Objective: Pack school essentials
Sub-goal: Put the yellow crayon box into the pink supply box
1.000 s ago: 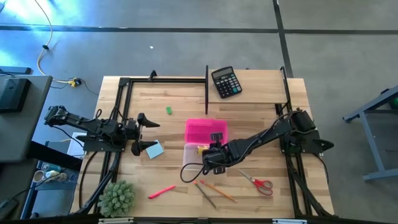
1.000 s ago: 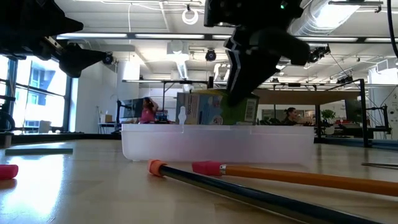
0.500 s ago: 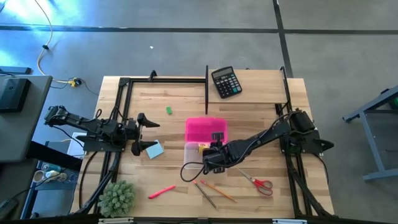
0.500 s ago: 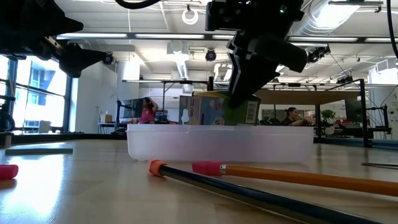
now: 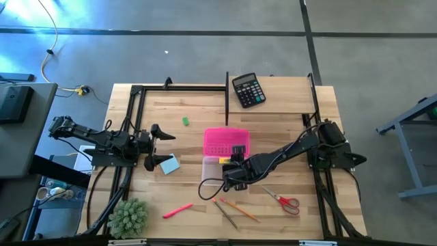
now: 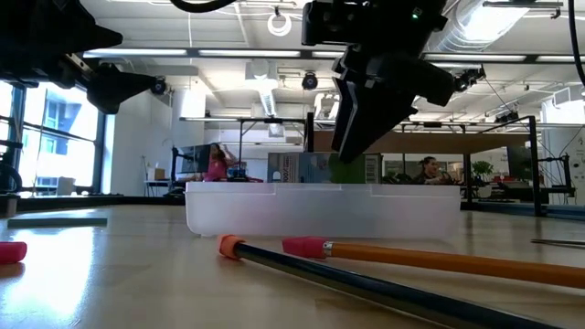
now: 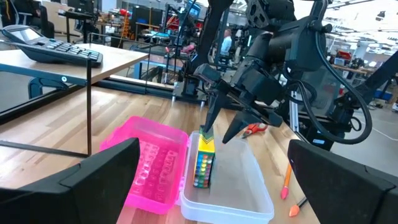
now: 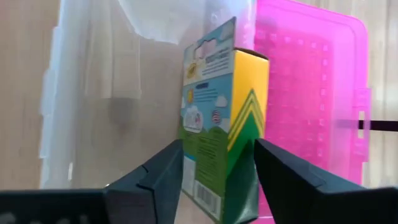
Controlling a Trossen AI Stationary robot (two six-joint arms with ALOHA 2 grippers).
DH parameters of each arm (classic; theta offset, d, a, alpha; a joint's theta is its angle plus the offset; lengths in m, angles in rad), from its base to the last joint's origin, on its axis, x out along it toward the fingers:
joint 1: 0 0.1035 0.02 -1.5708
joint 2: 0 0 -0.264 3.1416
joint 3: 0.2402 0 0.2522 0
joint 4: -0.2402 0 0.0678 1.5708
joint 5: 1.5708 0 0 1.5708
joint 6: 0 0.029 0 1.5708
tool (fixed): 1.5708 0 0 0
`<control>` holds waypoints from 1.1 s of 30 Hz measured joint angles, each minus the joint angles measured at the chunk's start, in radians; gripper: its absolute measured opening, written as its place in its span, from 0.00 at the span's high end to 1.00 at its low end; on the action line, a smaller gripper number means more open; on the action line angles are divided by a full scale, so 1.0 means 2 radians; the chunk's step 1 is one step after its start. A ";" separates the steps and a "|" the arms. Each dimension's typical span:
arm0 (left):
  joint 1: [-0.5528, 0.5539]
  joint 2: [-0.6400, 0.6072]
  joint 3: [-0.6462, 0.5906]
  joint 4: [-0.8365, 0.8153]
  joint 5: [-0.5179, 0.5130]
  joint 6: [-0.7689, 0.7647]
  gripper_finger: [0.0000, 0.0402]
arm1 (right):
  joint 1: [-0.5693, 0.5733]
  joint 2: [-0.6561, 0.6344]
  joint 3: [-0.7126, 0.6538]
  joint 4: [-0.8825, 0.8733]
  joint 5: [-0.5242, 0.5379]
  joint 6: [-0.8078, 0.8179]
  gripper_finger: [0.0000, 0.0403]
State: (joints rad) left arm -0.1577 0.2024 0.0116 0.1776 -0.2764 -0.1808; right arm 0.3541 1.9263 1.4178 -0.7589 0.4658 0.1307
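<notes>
Crayon box (image 8: 225, 130), yellow and green, is standing on its narrow edge inside the clear plastic case (image 7: 245, 186), close against the hinge where the pink lid (image 5: 226, 142) is lying open flat on the far side. The right gripper (image 8: 217, 163) is hovering directly over it with its fingers (image 8: 163, 171) parted to either side of the box; a sliver of space is showing between each finger and the cardboard, so the box is standing free in the case and not being pinched. From the left wrist view, the right arm's fingers are pointing down at the top edge of the box.

The left gripper (image 5: 151, 145) is waiting at the left side of the table, its fingers spread wide, with the light-blue sticky-note pad (image 5: 169, 164) lying just beside it.

Elsewhere on the wooden table (image 5: 287, 116), the tiny green eraser (image 5: 185, 121) is sitting far of the case, the red-pink pen (image 5: 177, 210) is lying near the front edge beside the spiky green plant ball (image 5: 128, 216), two thin pencils (image 5: 235, 210) are resting just near of the case, and the red-handled scissors (image 5: 284, 201) are lying to their right. The black calculator (image 5: 248, 90) is sitting at the far edge.
</notes>
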 joint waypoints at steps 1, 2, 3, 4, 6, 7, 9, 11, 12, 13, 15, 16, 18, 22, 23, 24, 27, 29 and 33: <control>0.000 0.000 0.000 0.000 0.000 0.000 0.00 | 0.000 0.000 0.000 0.000 -0.003 0.000 0.53; 0.000 0.000 0.000 0.000 0.000 0.000 0.00 | 0.000 0.000 0.000 0.000 -0.004 0.001 0.53; 0.000 0.000 0.000 0.000 0.000 0.000 0.00 | 0.000 -0.001 0.000 0.000 -0.004 0.003 0.53; 0.000 0.000 0.000 0.000 0.000 0.000 0.00 | 0.000 -0.002 0.000 0.000 -0.005 0.006 0.53; 0.000 0.000 0.000 0.000 0.000 0.000 0.00 | 0.000 -0.009 0.000 0.000 -0.005 0.012 0.53; 0.000 0.000 0.000 0.000 0.000 0.000 0.00 | 0.000 -0.014 0.000 0.001 -0.005 0.014 0.53; 0.000 0.000 0.000 0.000 0.000 0.000 0.00 | 0.000 -0.022 0.000 0.001 -0.004 0.014 0.53; 0.000 0.000 0.000 0.000 0.000 0.000 0.00 | -0.001 -0.029 0.000 0.004 0.008 0.020 0.53; 0.000 0.000 0.000 0.000 0.000 0.000 0.00 | -0.004 -0.032 0.000 0.004 0.018 0.026 0.53; 0.000 0.000 0.000 0.000 0.000 0.000 0.00 | -0.008 -0.034 0.000 0.003 0.024 0.029 0.53; 0.000 0.000 0.000 0.000 0.000 0.000 0.00 | -0.020 -0.035 0.000 0.003 0.028 0.038 0.53; 0.000 0.000 0.000 0.000 0.000 0.000 0.00 | -0.026 -0.034 0.000 0.000 0.029 0.039 0.53; 0.000 0.000 0.000 0.000 0.000 0.000 0.00 | -0.039 -0.033 0.000 -0.001 0.030 0.039 0.53; 0.000 0.000 0.000 0.000 0.000 0.000 0.00 | -0.059 -0.031 0.000 -0.007 0.028 0.039 0.56; 0.000 0.000 0.000 0.000 0.000 0.000 0.00 | -0.064 -0.031 0.000 -0.007 0.022 0.038 0.56; 0.000 0.000 0.000 0.000 0.000 0.000 0.00 | -0.068 -0.031 0.000 -0.009 0.013 0.037 0.57; 0.000 0.000 0.000 0.000 0.000 0.000 0.00 | -0.077 -0.031 0.000 -0.010 -0.011 0.037 0.58; 0.000 0.000 0.000 0.000 0.000 0.000 0.00 | -0.080 -0.031 0.000 -0.011 -0.016 0.039 0.58; 0.000 0.000 0.000 0.000 0.000 0.000 0.00 | -0.080 -0.028 0.000 -0.011 -0.023 0.039 0.58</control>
State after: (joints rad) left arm -0.1577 0.2026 0.0116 0.1776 -0.2764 -0.1806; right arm 0.1947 1.8700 1.4181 -0.7818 0.4196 0.2092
